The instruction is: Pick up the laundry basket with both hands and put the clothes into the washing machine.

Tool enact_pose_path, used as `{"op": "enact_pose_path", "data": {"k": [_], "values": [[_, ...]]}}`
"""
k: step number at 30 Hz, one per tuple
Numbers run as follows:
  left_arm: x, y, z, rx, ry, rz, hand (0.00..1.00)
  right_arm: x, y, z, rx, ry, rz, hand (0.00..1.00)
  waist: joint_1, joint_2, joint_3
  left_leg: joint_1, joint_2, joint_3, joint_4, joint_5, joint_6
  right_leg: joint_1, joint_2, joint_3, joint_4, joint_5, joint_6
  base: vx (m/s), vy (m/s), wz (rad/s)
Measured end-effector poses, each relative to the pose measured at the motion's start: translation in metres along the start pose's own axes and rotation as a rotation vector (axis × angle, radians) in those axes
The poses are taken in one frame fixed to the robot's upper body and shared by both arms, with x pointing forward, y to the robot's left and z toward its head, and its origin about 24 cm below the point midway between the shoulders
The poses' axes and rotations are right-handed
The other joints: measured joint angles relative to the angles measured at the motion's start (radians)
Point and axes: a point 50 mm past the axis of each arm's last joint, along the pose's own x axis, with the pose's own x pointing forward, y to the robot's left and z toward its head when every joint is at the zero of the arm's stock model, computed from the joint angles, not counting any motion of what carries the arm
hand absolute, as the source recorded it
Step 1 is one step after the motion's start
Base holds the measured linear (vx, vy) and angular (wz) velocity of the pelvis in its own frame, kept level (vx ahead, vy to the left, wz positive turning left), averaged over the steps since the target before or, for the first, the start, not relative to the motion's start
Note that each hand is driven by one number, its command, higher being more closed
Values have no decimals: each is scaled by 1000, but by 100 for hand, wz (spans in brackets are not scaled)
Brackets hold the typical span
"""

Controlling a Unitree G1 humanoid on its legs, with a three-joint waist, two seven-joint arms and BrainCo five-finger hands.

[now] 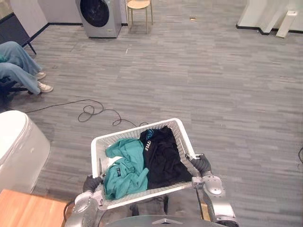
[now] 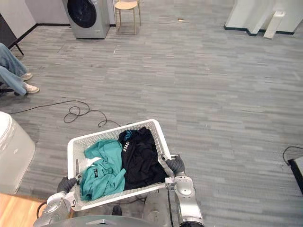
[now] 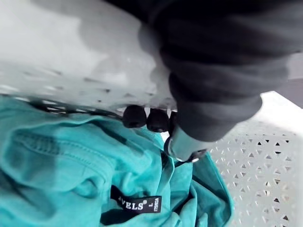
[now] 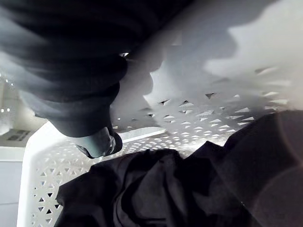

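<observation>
pickup part looks done: the laundry basket [image 1: 98, 153] is off the floor, held in front of me, level or close to it, gripped on both sides. my left hand [image 1: 91, 183] is on the basket's left rim near the close corner; in the left wrist view its dark fingertips [image 3: 135, 116] curl over the rim onto the inside wall, just above the teal garment [image 1: 125, 168], so it is clamped on the rim. my right hand [image 1: 201, 163] is on the right rim, about midway along that side; in the right wrist view one finger [image 4: 100, 143] hooks down inside the perforated wall next to the black garment [image 1: 163, 156], so i read that as a grip too. both clothes are in the basket, teal on my left, black on my right, touching in the middle, nothing spilled. left to do: the whole carry and the loading. the washing machine [image 1: 99, 16] is well apart, far across the floor, ahead and to my left, beside a stool [image 1: 138, 5]; i can't tell whether its door is open. a seated person's legs [image 1: 19, 66] are off to the left, well clear of the straight path. a wooden table [image 1: 23, 208] corner sits close on my left. arms are low and bent, wrists tucked against the basket sides.
</observation>
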Motion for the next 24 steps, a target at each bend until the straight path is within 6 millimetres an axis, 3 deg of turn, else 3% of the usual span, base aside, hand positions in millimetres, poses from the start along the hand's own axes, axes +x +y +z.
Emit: {"op": "enact_pose_path", "data": {"k": [2, 4, 5, 6, 8, 9, 10, 11, 12, 13, 14, 15, 16, 17, 20, 22, 24], "values": [[0, -5, 4, 7, -14, -23, 100, -6, -6, -3, 27, 6, -28, 100, -20, -2, 2, 85, 2, -18, -30, -31, -5, -34, 16, -34, -285, 26, -11, 538, -4, 39], [-1, -10, 10, 12, -36, -44, 100, -10, -9, 3, 34, -24, -35, 100, -19, 3, 3, 126, 9, -27, -55, -52, -16, -42, 18, -44, -536, 112, -9, 484, -33, 19], [-1, -13, 16, 10, -56, -54, 100, -12, -11, 10, 35, -54, -45, 100, -20, -2, 2, 161, 11, -42, -81, -73, -31, -42, 14, -31, -712, 200, -3, 581, -88, 28], [0, -15, 19, 10, -69, -61, 100, -13, -13, 12, 33, -66, -57, 100, -21, -5, 1, 196, 15, -61, -96, -90, -40, -39, 5, -33, -773, 288, 3, 593, -108, 33], [0, -21, 18, 11, -70, -68, 100, -13, -15, 13, 30, -69, -67, 100, -27, 14, -4, 233, 50, -89, -70, -97, -46, -42, 2, -82, -664, 367, -33, 719, -192, 35], [0, -26, 18, 7, -73, -76, 100, -14, -19, 14, 22, -72, -78, 100, -33, 41, -6, 230, 85, -104, 0, -87, -64, -41, 16, -116, -589, 294, -56, 726, -225, 32], [1, -28, 18, 4, -74, -79, 100, -14, -20, 14, 18, -72, -80, 100, -37, 48, -6, 215, 99, -106, 49, -75, -84, -35, 19, -133, -562, 270, -65, 610, -213, 38], [1, -29, 18, -1, -74, -81, 100, -14, -21, 14, 16, -76, -78, 100, -53, 62, -3, 165, 132, -108, 195, -32, -146, 3, 36, -162, -537, 215, -78, 614, -231, 29], [1, -29, 18, -3, -74, -79, 100, -15, -22, 14, 15, -75, -79, 100, -57, 77, 2, 92, 168, -105, 405, 80, -189, 67, 61, -180, -541, 172, -90, 616, -229, 21], [1, -29, 17, -5, -71, -78, 100, -16, -23, 13, 15, -74, -81, 100, -56, 81, 4, 48, 184, -103, 507, 177, -220, 99, 73, -179, -553, 154, -97, 590, -194, -5], [-1, -26, 13, -7, -57, -71, 100, -17, -23, 13, 16, -74, -80, 100, -47, 92, 5, -46, 222, -94, 738, 308, -249, 165, 97, -178, -581, 122, -112, 459, -123, -17], [-1, -26, 12, -7, -55, -72, 100, -17, -24, 12, 18, -72, -81, 100, -44, 100, 10, -96, 240, -81, 852, 304, -241, 203, 112, -174, -597, 109, -119, 562, -122, -33], [-1, -26, 12, -8, -53, -74, 100, -18, -24, 11, 12, -70, -77, 100, -31, 103, 19, -183, 267, -43, 1020, 259, -184, 282, 129, -153, -629, 80, -133, 553, -81, -47], [-2, -23, 7, -6, -36, -74, 100, -19, -24, 9, 14, -62, -73, 100, -12, 93, 24, -246, 274, 11, 1076, 202, -134, 349, 125, -124, -661, 60, -131, 547, -61, -50], [-6, -20, -2, -14, -9, -61, 100, -22, -24, 5, 5, -43, -70, 100, 15, 82, 25, -380, 287, 103, 925, 111, -99, 453, 101, -64, -725, 24, -112, 551, 12, -56], [-6, -20, -2, -25, -17, -62, 100, -21, -24, 5, 3, -43, -68, 100, 33, 84, 20, -417, 274, 106, 648, 91, -114, 476, 73, -27, -726, -5, -86, 412, 110, -54], [-6, -20, -3, -45, -15, -54, 100, -17, -25, 10, -12, -60, -60, 100, 36, 81, 19, -411, 246, 76, 253, 117, -153, 521, 34, 15, -728, -41, -53, 568, 200, -56]]}}
